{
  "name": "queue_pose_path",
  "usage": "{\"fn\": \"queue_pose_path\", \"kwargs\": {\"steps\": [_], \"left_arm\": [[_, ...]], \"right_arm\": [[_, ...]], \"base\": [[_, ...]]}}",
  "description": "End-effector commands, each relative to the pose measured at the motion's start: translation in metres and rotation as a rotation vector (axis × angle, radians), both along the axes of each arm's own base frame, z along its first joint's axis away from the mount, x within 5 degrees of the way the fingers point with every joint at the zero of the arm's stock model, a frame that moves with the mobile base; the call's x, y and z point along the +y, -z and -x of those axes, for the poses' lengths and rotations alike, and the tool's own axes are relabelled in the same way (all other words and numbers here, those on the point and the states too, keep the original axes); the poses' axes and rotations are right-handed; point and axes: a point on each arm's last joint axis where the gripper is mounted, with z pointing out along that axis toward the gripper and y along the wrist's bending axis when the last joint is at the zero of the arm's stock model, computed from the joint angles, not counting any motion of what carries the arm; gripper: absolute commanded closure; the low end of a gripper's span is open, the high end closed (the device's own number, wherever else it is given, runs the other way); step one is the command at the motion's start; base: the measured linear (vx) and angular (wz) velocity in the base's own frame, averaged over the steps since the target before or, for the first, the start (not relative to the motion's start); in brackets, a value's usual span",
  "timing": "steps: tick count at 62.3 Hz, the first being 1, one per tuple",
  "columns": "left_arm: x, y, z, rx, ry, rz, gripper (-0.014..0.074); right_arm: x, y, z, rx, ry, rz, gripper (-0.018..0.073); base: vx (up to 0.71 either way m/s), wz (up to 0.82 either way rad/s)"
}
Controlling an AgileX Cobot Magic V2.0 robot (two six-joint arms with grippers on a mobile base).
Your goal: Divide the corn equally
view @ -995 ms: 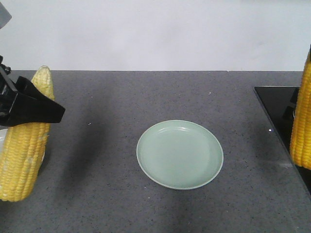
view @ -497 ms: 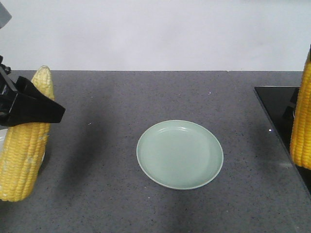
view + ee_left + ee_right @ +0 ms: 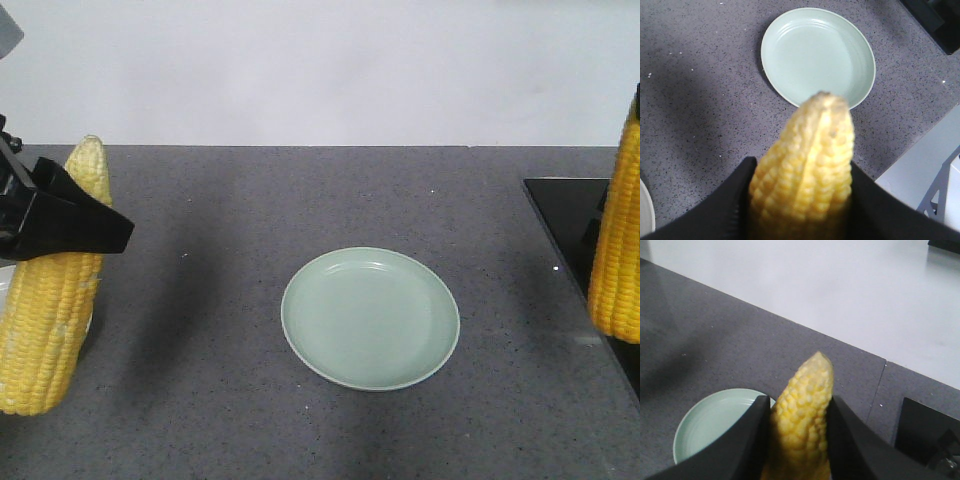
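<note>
A round, pale green plate [image 3: 370, 318] sits flat near the middle of a dark grey speckled surface [image 3: 250, 220], with a raised rim and faint concentric rings inside. At the right edge of the surface lies a glossy black panel [image 3: 570, 215], well apart from the plate. At the far left, a sliver of a pale rim [image 3: 644, 210] shows, possibly another plate. Behind the surface stands a plain white wall [image 3: 320, 70].
</note>
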Motion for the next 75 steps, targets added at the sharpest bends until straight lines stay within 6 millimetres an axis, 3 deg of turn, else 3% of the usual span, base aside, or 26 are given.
{"fn": "queue_pose_path", "kwargs": {"steps": [1,9,17,25,37,53,75], "left_arm": [[-0.001,-0.016,0.007,-0.077,-0.004,0.064,0.0603],[-0.001,-0.016,0.007,-0.077,-0.004,0.064,0.0603],[-0.001,-0.016,0.007,-0.077,-0.004,0.064,0.0603],[-0.001,-0.016,0.007,-0.077,-0.004,0.064,0.0603],[-0.001,-0.016,0.007,-0.077,-0.004,0.064,0.0603],[-0.001,-0.016,0.007,-0.077,-0.004,0.064,0.0603],[-0.001,-0.016,0.007,-0.077,-0.004,0.064,0.0603]], "right_arm": [[0.006,-0.015,-0.009,-0.101,-0.044,-0.087,0.0564],[0.023,-0.012,-0.034,-0.066,-0.211,-0.175,0.0564],[0.039,0.005,-0.071,-0.010,-0.351,-0.271,0.0564],[0.050,0.034,-0.108,0.098,-0.468,-0.313,0.0564],[0.068,0.087,-0.153,0.264,-0.506,-0.319,0.0562],[0.089,0.135,-0.184,0.324,-0.461,-0.192,0.0556],[0.090,0.163,-0.197,0.419,-0.442,-0.162,0.0459]], "base": [[0.00,0.00],[0.00,0.00],[0.00,0.00],[0.00,0.00],[0.00,0.00],[0.00,0.00],[0.00,0.00]]}}
